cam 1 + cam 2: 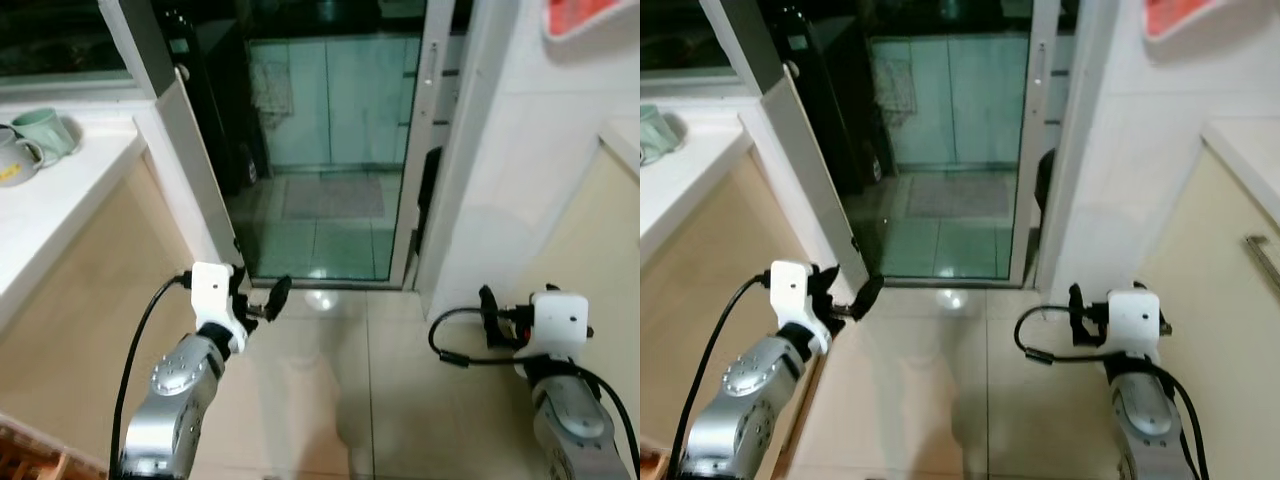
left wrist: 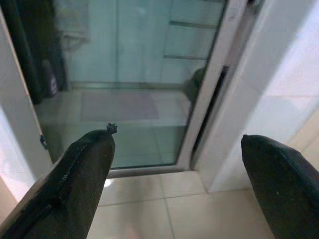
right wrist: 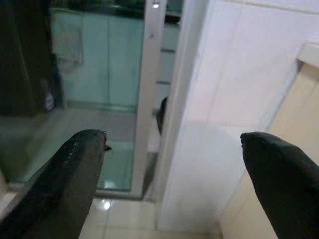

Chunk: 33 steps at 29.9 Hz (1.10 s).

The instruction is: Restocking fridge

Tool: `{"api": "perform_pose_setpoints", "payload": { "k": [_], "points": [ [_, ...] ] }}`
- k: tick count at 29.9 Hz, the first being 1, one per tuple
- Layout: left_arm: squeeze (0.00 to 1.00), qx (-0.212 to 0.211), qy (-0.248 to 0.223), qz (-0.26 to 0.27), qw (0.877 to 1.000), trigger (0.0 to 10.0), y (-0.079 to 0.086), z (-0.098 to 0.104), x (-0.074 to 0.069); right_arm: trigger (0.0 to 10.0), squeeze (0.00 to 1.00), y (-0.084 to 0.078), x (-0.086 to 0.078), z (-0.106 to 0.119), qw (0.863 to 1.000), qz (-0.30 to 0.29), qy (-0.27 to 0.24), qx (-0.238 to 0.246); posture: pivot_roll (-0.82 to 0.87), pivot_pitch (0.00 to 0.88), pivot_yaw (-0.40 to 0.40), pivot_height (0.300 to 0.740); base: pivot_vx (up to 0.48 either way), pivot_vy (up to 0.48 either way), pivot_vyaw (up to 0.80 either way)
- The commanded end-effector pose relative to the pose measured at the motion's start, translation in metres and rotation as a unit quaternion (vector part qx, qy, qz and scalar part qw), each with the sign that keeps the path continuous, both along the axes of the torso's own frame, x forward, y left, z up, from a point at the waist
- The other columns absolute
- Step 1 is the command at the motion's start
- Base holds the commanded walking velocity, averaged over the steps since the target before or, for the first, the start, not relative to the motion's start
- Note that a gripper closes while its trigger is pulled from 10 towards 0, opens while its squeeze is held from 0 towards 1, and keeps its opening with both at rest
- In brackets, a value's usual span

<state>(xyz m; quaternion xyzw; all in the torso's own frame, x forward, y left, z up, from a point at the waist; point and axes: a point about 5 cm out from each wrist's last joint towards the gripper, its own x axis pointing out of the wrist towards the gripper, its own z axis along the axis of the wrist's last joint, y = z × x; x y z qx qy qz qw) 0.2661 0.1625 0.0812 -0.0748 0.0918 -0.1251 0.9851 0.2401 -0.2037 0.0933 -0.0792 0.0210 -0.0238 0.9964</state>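
Setting: a narrow kitchen passage with a cream tiled floor [image 1: 330, 400] in the lower middle of the head views, leading to a glass sliding door [image 1: 330, 150] at upper centre.
Left side: a white counter [image 1: 60, 190] runs down the left edge of the left eye frame, with a pale green mug and a grey mug near its upper left corner.
Right side: a white tiled wall [image 1: 520, 160] fills the upper right, and a beige cabinet front [image 1: 1230, 290] with a metal handle sits at the right edge of the right eye frame.
Dark unit: a tall black shape [image 1: 215, 110] stands just left of the glass door, behind a white panel — I cannot tell whether it is the fridge.
Left gripper: the left gripper [image 1: 262, 300] is at lower left of the left eye view, empty; in its wrist view the two black fingers [image 2: 75, 174] stand well apart, pointed at the door threshold.
Right gripper: the right gripper [image 3: 169, 184] is at lower right of the head views, its fingers likewise spread wide and holding nothing, aimed at the door frame and tiled wall.
Task's thing: no food or drink to stock can be made out, and no fridge can be picked out with certainty — the goods are somewhere outside these frames.
Handling, as a judgement: fridge goods are likely chilled bottles, cartons or packets, some heavy and slick; a hold around the middle of the body, not the cap, seems safest.
Stage: most likely travelling, with nothing picked up.
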Motion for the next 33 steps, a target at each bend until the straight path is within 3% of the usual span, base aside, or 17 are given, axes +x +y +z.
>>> {"api": "perform_pose_setpoints", "payload": {
  "k": [1, 8, 16, 20, 25, 27, 28, 29, 30, 33],
  "points": [
    [0.00, -0.002, -0.005, -0.010, 1.000, 10.0, -0.009, 0.004, 0.004, 10.0, 0.00, -0.011, -0.006, -0.002, 1.000, -0.018, 0.008, -0.012, -0.22, 0.000, 0.061, 0.740, 0.461, 0.000, 0.00],
    [0.00, 0.001, -0.005, -0.008, 1.000, 10.0, -0.009, 0.005, 0.006, 10.0, 0.00, -0.011, -0.004, -0.002, 1.000, -0.021, 0.008, -0.008, -0.22, 0.000, 0.065, 0.740, 0.461, 0.000, 0.51],
    [0.00, -0.001, -0.006, 0.006, 1.000, 10.0, -0.011, 0.006, 0.008, 10.0, 0.00, -0.011, -0.003, -0.002, 1.000, -0.017, 0.007, -0.011, -0.23, 0.000, 0.068, 0.740, 0.443, 0.000, 0.08],
    [0.00, 0.002, -0.001, 0.009, 1.000, 10.0, -0.013, 0.004, 0.008, 10.0, 0.00, -0.011, -0.003, -0.002, 1.000, -0.018, 0.007, -0.010, -0.23, 0.000, 0.067, 0.740, 0.000, 0.000, 0.78],
    [0.00, 0.045, 0.016, 0.017, 0.999, 10.0, -0.007, -0.004, 0.006, 10.0, 0.00, -0.011, -0.003, -0.004, 1.000, -0.016, 0.016, -0.004, -0.23, 0.000, 0.072, 0.740, 0.000, 0.000, 0.00],
    [0.00, 0.116, 0.023, 0.009, 0.993, 10.0, 0.013, -0.013, -0.009, 10.0, 0.00, -0.004, -0.009, -0.004, 0.999, 0.010, 0.018, 0.026, -0.23, 0.000, 0.077, 0.740, 0.000, 0.000, 0.00],
    [0.00, 0.118, 0.028, 0.012, 0.993, 10.0, 0.021, -0.015, -0.018, 10.0, 0.00, -0.002, -0.013, -0.002, 0.999, 0.021, 0.020, 0.044, -0.23, 0.000, 0.076, 0.740, 0.000, 0.000, 0.00],
    [0.00, 0.107, 0.039, 0.019, 0.993, 10.0, 0.033, -0.017, -0.032, 10.0, 0.00, 0.002, -0.021, -0.002, 0.997, 0.039, 0.027, 0.067, -0.22, 0.000, 0.074, 0.740, 0.000, 0.000, 0.00],
    [0.00, 0.098, 0.041, 0.022, 0.994, 10.0, 0.035, -0.018, -0.036, 10.0, 0.00, 0.004, -0.025, -0.002, 0.996, 0.048, 0.032, 0.072, -0.22, 0.000, 0.068, 0.740, 0.000, 0.000, 0.00],
    [0.00, 0.050, 0.022, 0.024, 0.998, 10.0, 0.029, -0.013, -0.047, 10.0, 0.00, 0.010, -0.033, -0.003, 0.993, 0.069, 0.041, 0.088, -0.20, 0.000, 0.049, 0.740, 0.000, 0.000, 0.00]
  ]
}}
